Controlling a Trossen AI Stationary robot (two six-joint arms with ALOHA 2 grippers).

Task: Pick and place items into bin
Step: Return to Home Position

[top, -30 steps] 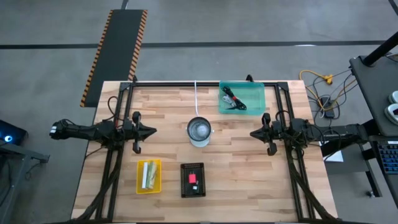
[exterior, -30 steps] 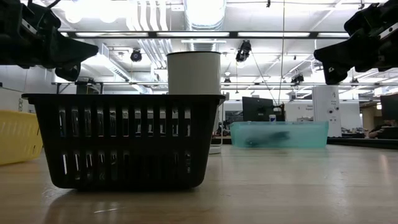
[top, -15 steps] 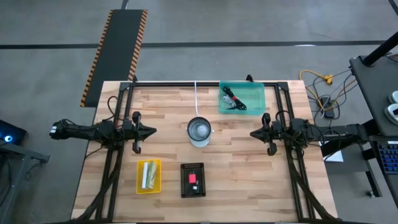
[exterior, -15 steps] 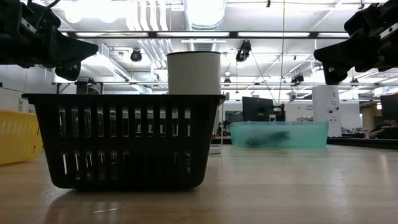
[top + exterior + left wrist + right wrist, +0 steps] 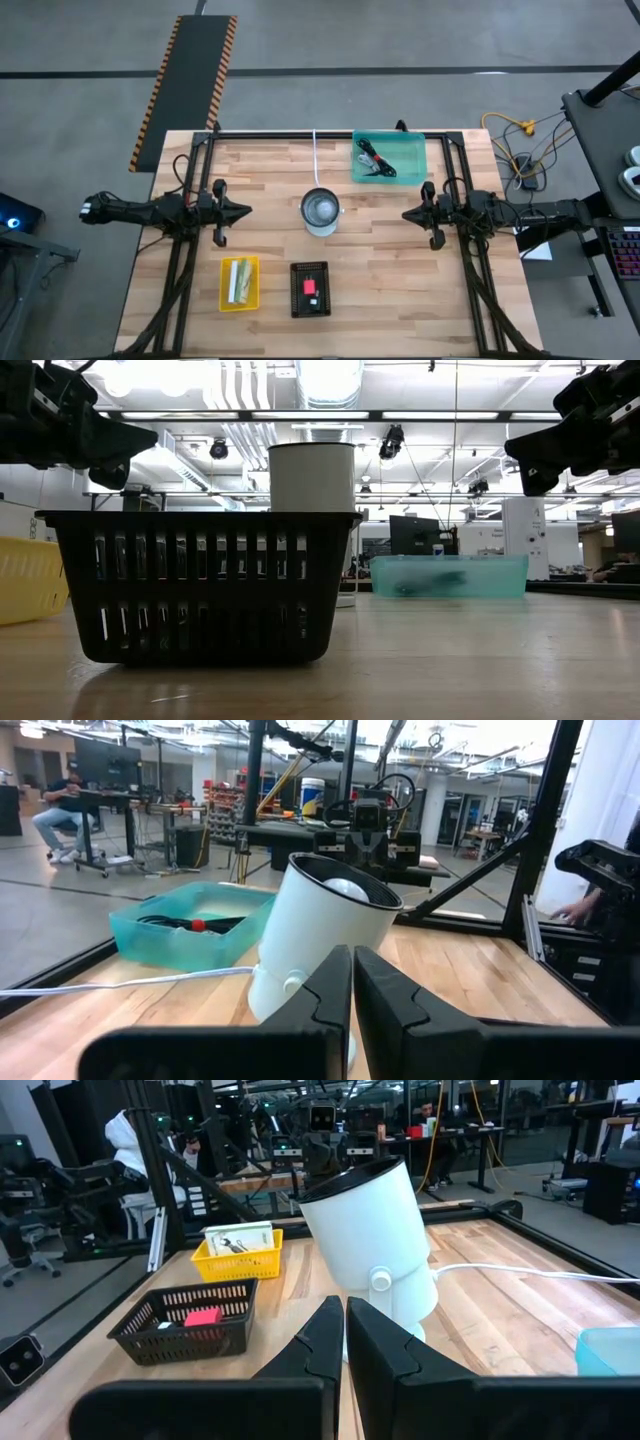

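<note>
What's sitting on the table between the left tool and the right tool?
In the high view, only the white lamp stands between the left tool and the right tool.

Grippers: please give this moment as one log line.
left gripper: shut, empty | right gripper: shut, empty | lamp: between them

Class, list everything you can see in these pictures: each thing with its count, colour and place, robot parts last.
table: one, light wood, under everything
green bin: one, translucent teal, far side right of centre
cables: count unclear, black with red, inside green bin
white device: one, cup-shaped, table centre
cord: one, white, from device to far edge
yellow bin: one, yellow, near left
packets: apparently two, white, inside yellow bin
black basket: one, black, right of yellow bin
pink item: one, pink, inside black basket
people: at least two, room beyond table
left gripper: one, dark, shut, left of device
right gripper: one, dark, shut, right of device
</note>
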